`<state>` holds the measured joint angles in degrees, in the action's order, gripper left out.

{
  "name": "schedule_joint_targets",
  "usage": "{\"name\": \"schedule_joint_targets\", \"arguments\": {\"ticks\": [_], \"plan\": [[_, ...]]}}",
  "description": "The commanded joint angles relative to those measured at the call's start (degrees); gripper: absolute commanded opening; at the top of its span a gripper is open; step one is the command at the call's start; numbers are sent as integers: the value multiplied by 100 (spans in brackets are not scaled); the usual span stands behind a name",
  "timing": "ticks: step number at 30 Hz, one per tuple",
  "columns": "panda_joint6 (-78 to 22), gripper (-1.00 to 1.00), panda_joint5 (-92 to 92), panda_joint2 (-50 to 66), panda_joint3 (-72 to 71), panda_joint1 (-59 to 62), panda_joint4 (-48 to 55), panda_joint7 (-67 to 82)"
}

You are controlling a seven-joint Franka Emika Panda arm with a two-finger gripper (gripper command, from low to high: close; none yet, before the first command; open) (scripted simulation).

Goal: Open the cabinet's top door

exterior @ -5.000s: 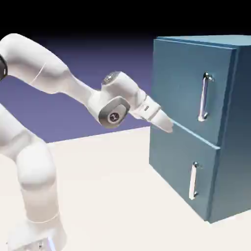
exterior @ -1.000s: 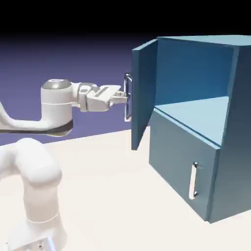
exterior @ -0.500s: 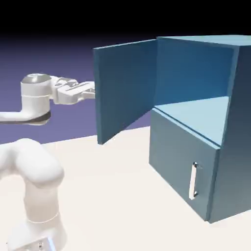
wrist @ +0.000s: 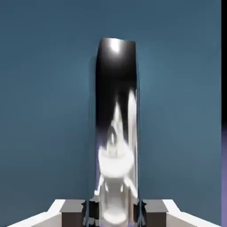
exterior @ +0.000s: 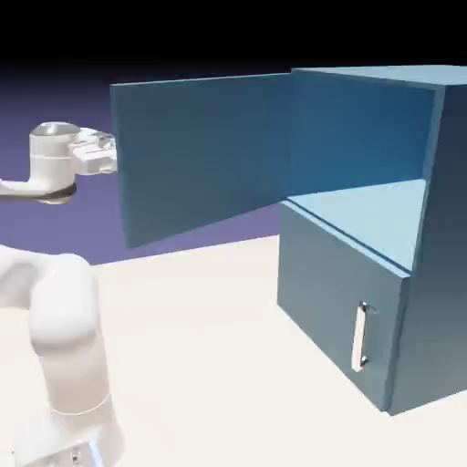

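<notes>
The top door (exterior: 205, 155) of the cabinet (exterior: 365, 292) stands swung out wide to the exterior view's left, so I can look right in at the pale blue shelf (exterior: 365, 214) inside. The pincer (wrist: 116, 208) is squeezed narrow on the silver handle (wrist: 116, 124) of that door; in the hand view the shiny bar stands up between the two grey tips and fills the middle of the picture. From the side I can only see the white wrist (exterior: 77, 155) poking out past the door's far edge (the handle itself is hidden behind the panel there). To do this step well, I think the arm should keep pulling in a round path, the same curve the door edge makes about its hinge, and not yank straight back, or the bar could slip out of the tips. It should also turn the wrist along with the door so the grip stays square on the bar. The door looks close to fully open, so a slow, gentle finish would be best. Compared with earlier on, the door has swung much farther: then it was only partly open, edge-on, with the handle showing, and the hand was nearer the cabinet. The lower door (exterior: 337, 310) is shut as before.
</notes>
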<state>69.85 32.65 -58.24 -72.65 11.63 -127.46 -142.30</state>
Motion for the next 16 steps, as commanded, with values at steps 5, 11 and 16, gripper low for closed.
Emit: {"name": "schedule_joint_targets", "arguments": {"ticks": [5,11,16], "plan": [[-705,-100,-287,-70,-634,999,1038,154],[-1494,-100,-531,-306,-1204,2133,2283,430],[-2098,-100,-646,-547,-1526,2972,3277,702]]}}
